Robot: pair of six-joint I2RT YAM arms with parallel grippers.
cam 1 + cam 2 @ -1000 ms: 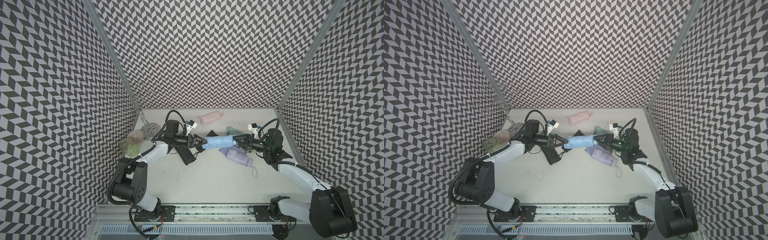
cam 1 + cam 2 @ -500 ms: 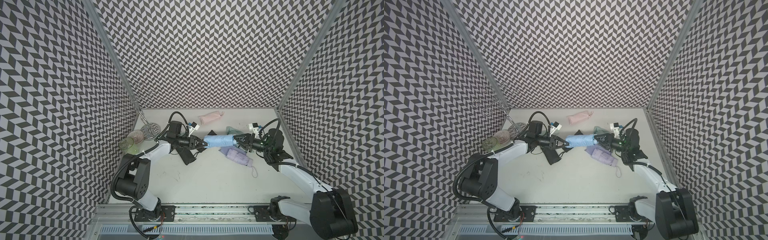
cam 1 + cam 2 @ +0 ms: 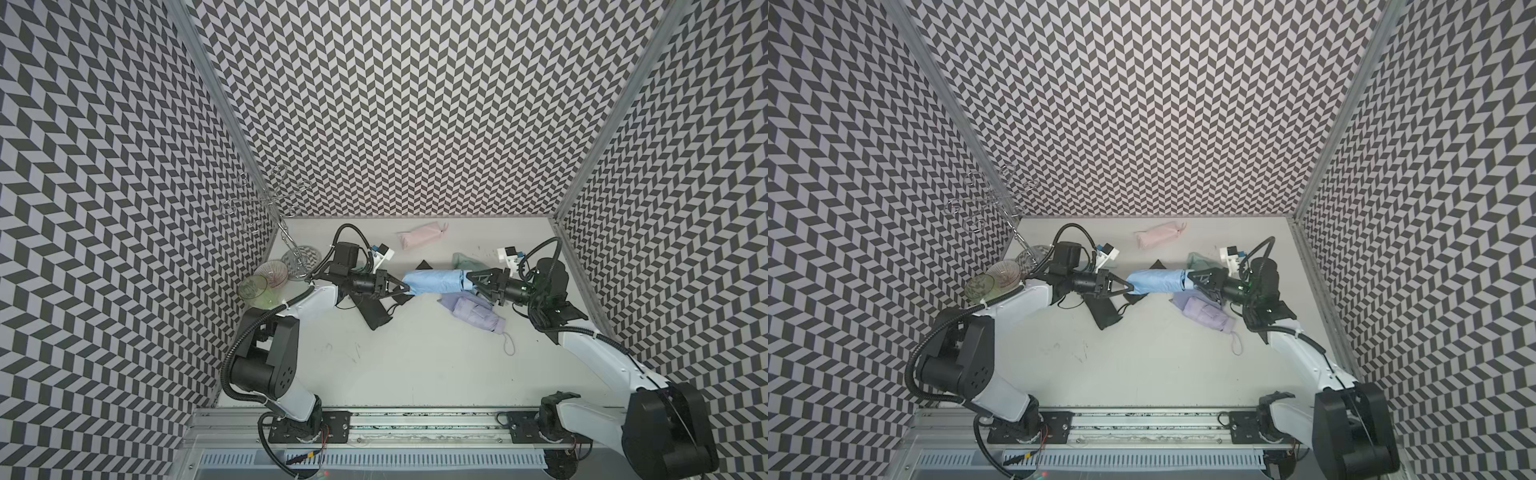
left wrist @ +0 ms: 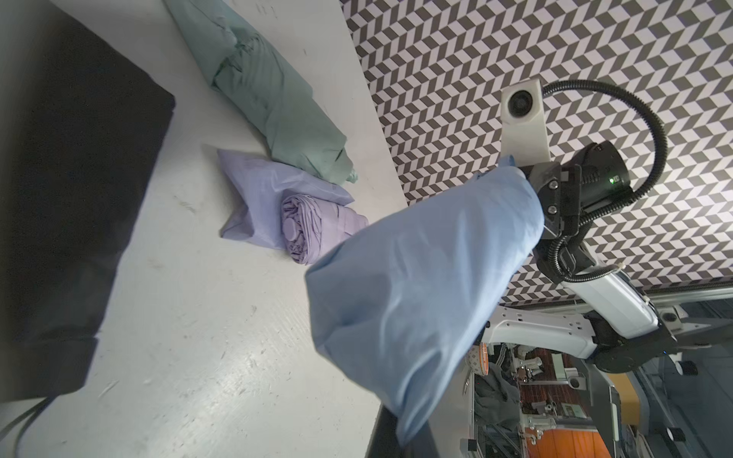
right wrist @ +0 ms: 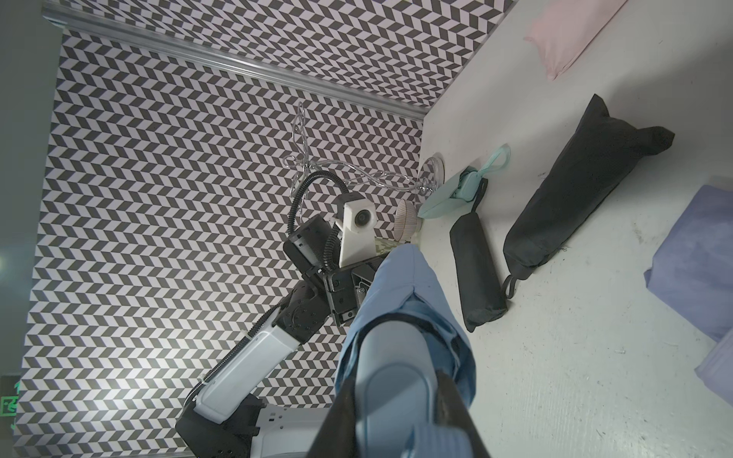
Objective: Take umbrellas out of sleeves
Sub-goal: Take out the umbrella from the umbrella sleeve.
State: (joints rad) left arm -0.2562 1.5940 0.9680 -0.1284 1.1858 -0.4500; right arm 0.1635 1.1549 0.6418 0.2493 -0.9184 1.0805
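A light blue umbrella in its sleeve hangs level above the table between both arms. My left gripper is shut on the sleeve's closed end. My right gripper is shut on the umbrella's light blue handle at the sleeve's mouth. Below lies a bare lavender umbrella beside its empty sleeve. A mint umbrella, a pink one and black ones lie around.
A clear green glass, a pinkish glass and a wire stand crowd the table's left edge behind my left arm. Patterned walls close in on three sides. A small mint item lies near the stand.
My left gripper, open a second ago by the sleeve's end, has moved in and shut on it. The right gripper has kept its hold on the handle.
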